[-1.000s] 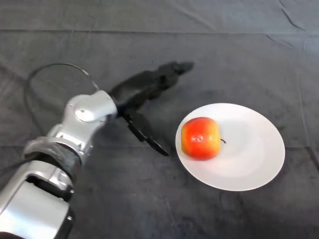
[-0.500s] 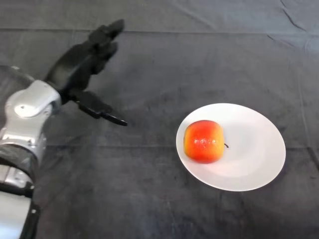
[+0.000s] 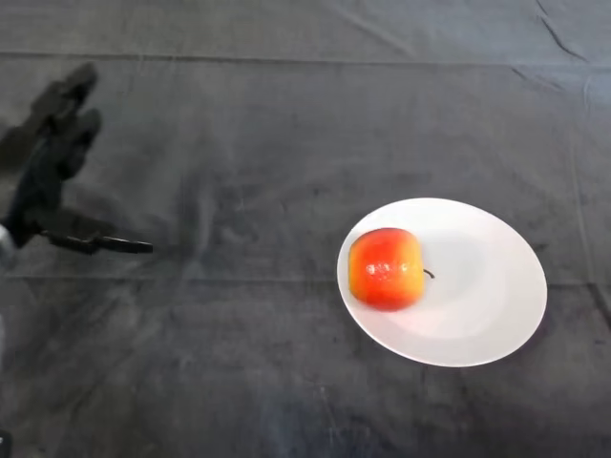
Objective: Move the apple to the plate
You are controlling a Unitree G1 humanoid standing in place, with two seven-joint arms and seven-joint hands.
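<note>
Head view: the apple (image 3: pixel 385 268) sits on the white plate (image 3: pixel 487 315), in the plate's left half and close to its left rim, red-orange skin up and its small stem pointing toward the plate's centre. The plate rests on the dark cloth (image 3: pixel 286 382). Far to the left of the plate, at the frame's edge, the black left hand (image 3: pixel 43 181) hangs spread and holding nothing, fingers stretched toward the back and slightly right, thumb jutting out toward the plate.
</note>
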